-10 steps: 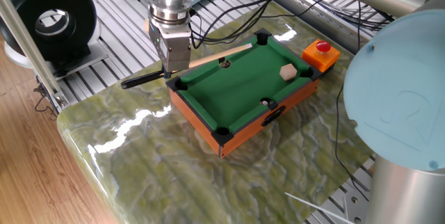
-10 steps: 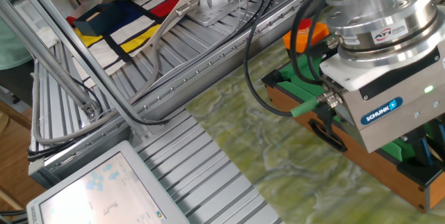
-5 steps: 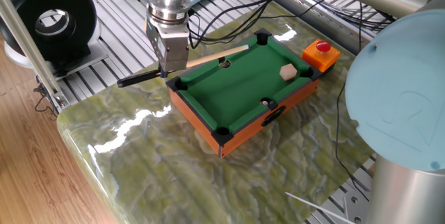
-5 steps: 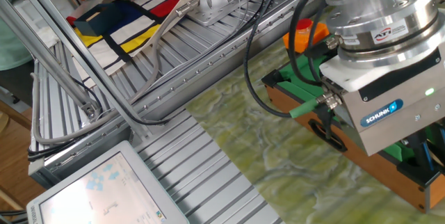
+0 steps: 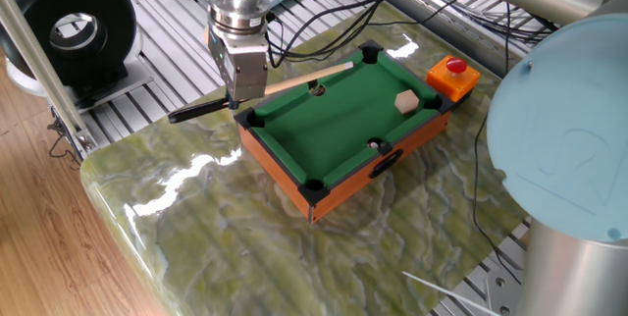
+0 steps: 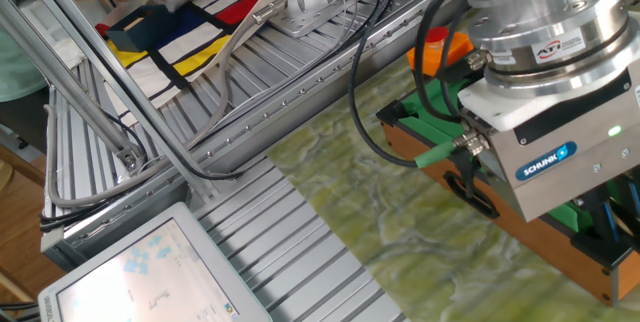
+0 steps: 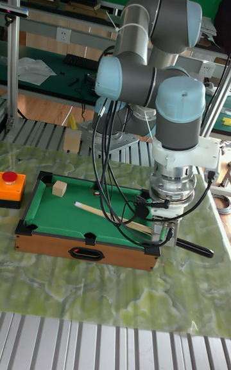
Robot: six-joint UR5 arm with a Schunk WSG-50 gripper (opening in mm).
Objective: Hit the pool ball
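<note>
Gripping a slim wooden pool cue (image 5: 294,80) with a black butt, the robot's silver two-finger gripper (image 5: 244,97) hangs just over one corner of a small wooden pool table (image 5: 285,174) with green felt. Its fingers are closed on the cue near the black handle, which juts out past the table's edge over the green marbled tabletop (image 5: 216,247). The pale shaft lies low across the felt along the far rail, its tip ending near the middle of the table.

Inside the table, the tiny glossy red-and-white pool ball sits at the middle pocket of the near rail. A tan wooden cube (image 5: 404,101) rests on the felt toward the other end. An orange box with a red round button (image 5: 452,76) stands just beside that end, outside the rail.
</note>
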